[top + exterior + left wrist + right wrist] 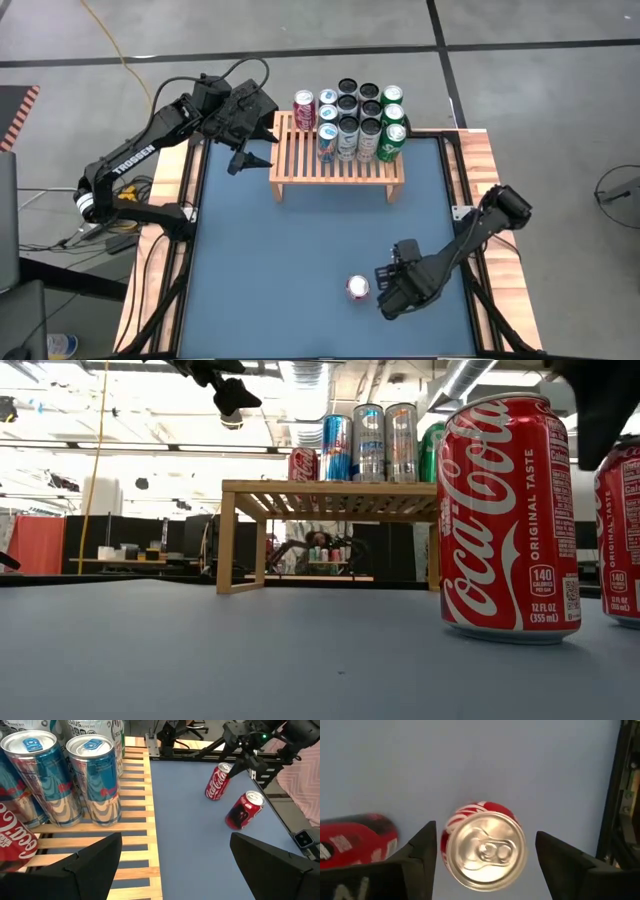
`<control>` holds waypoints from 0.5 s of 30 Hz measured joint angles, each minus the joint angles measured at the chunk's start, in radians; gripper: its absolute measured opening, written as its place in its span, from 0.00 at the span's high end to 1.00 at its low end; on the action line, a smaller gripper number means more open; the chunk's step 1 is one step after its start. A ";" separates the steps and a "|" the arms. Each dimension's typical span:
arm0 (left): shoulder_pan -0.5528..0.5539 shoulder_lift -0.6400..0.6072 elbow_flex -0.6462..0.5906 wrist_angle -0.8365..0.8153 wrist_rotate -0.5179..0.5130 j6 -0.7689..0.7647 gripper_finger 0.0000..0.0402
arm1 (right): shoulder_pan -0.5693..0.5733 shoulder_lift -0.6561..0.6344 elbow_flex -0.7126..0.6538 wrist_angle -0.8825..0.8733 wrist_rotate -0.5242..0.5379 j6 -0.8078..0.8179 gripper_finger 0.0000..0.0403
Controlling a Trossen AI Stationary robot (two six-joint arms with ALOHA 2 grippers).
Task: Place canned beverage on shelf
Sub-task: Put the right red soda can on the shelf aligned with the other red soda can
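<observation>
Two red cola cans stand upright on the blue table near its front right. My right gripper [485, 840] points down over one of them [485, 852], open, with a finger on either side of its top and a small gap at each. My right gripper [388, 285] hides that can in the high view. The other can [358, 288] stands free just to its left. The light-wood shelf [335, 165] stands at the far middle and bears several upright cans. My left gripper [245, 157] hangs open beside the shelf's left end.
The cans on the shelf [135, 820] crowd its middle and right part; the slats at its near left [127, 865] are bare. Black rails and wooden strips [480, 160] line the table's left and right sides. Open blue table [290, 260] lies between the shelf and the two cans.
</observation>
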 joint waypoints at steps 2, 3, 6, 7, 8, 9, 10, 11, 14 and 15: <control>0.000 0.000 0.000 0.000 0.000 -0.007 0.10 | -0.011 0.000 -0.004 0.015 -0.010 -0.002 0.37; 0.000 0.000 0.000 0.000 0.000 -0.008 0.10 | -0.016 0.000 -0.013 0.033 -0.012 -0.009 0.37; 0.000 0.000 0.000 0.000 -0.002 -0.006 0.10 | -0.033 0.000 -0.044 0.092 -0.039 -0.036 0.39; 0.000 0.000 0.000 0.000 -0.002 -0.004 0.10 | -0.035 0.000 -0.054 0.111 -0.048 -0.045 0.39; 0.000 0.000 0.000 0.000 -0.002 -0.005 0.10 | -0.038 -0.002 -0.063 0.123 -0.052 -0.051 0.40; 0.000 0.000 0.000 0.000 -0.002 -0.005 0.10 | -0.039 -0.003 -0.069 0.130 -0.053 -0.052 0.40; 0.000 0.000 0.000 0.000 -0.002 -0.005 0.10 | -0.039 -0.004 -0.071 0.132 -0.053 -0.050 0.41; 0.000 0.000 0.000 0.000 -0.002 -0.005 0.10 | -0.039 -0.004 -0.071 0.132 -0.053 -0.049 0.41; 0.000 0.000 0.000 0.000 -0.002 -0.005 0.10 | -0.039 -0.005 -0.071 0.130 -0.063 -0.047 0.43; 0.000 0.000 0.000 0.000 -0.002 -0.006 0.10 | -0.039 -0.005 -0.071 0.130 -0.070 -0.048 0.43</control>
